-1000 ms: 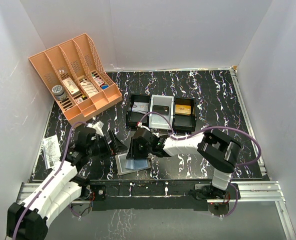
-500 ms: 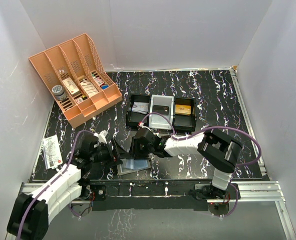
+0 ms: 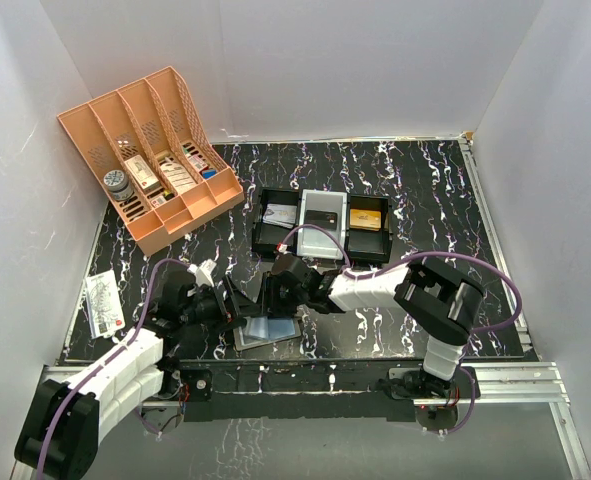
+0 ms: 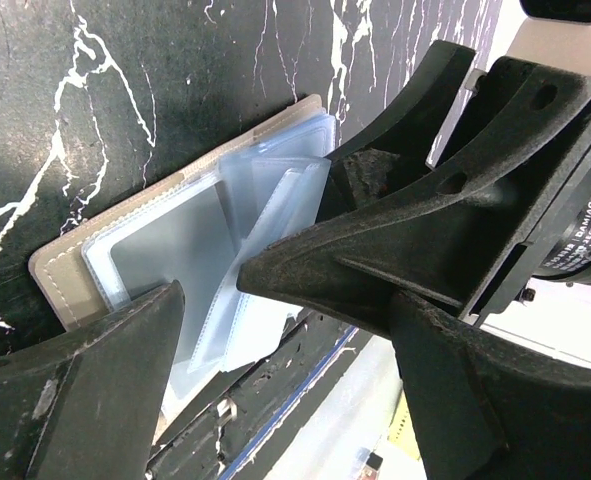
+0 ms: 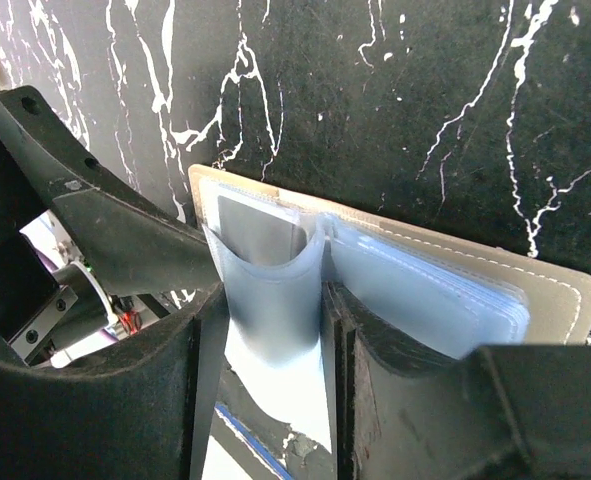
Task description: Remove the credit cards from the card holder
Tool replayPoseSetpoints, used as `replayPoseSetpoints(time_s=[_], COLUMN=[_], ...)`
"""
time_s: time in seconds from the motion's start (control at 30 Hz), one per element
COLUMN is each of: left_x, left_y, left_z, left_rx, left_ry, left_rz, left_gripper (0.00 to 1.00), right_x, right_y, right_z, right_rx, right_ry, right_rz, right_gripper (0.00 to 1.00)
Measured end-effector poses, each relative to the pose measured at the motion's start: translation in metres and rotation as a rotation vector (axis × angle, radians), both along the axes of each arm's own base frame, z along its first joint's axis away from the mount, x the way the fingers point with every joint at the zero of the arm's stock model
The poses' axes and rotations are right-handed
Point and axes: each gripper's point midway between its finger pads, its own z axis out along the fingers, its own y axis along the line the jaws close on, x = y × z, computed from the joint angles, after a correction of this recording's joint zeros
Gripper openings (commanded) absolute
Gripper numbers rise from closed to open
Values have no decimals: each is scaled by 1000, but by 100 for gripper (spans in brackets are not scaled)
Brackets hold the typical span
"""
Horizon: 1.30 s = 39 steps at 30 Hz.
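Two pincers low over the card holder (image 3: 267, 329), opened flat on the desk (image 3: 425, 190) just inside the near edge, tan cover down and grey-blue clear sleeves up. Right pincer (image 5: 273, 300) nipped onto one clear sleeve near the spine, the leaf bowed up between both fingers. A grey rectangle inside the flat sleeve under that leaf, card or backing impossible to tell. Left pincer (image 3: 237, 302) spread wide and gripping nothing, one finger near a corner of the holder, the other beyond the right pincer. Hence the right pincer's black body between the left fingers in the left wrist view, hiding much of the holder's far half. From above, both pincers over the holder's far edge.

Behind, near the middle of the desk, a black three-compartment tray (image 3: 260, 232) with flat cards (image 3: 369, 221) inside: an orange one at right, a dark one on a pale panel in the middle, a greyish one at left. Well apart, at the back left corner by the wall, a big orange lattice organiser (image 3: 90, 125) with small boxes and a jar in its slots. White printed packet (image 3: 102, 303) at the desk's left edge, beside the left arm.

Desk top black with white marble veins; white walls on three sides; metal rail (image 3: 515, 378) along the near edge by the arm bases. Purple cables along both arms.
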Motion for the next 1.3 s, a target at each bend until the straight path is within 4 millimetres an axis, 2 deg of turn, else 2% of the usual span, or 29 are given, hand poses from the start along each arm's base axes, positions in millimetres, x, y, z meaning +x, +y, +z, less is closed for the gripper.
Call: replayPoseSetpoints(time_s=[0.1,0.37,0.77,1.1,1.3], left_x=[0,1,-5,-3,-10], left_y=[-1,-7,-17,-22,-42], left_z=[1,15,36,32,17], left_rx=[-17,-86,-171,-179,-121], left_ry=[-14,-44,-67,-32,26], left_rz=[-2,-20,-70,-68,-122], left_gripper=[79,65,64,68,72], right_x=[-1,-2,-10,-6,-8], right_y=[1,1,-12,-45,-80], right_z=[1,6,24,44,49], right_rx=[14,49,129,119,84], right_ry=[9,27,8,-54,-80], right_rz=[9,30,26,-81,-188], right_gripper=[46,57,70,69,69])
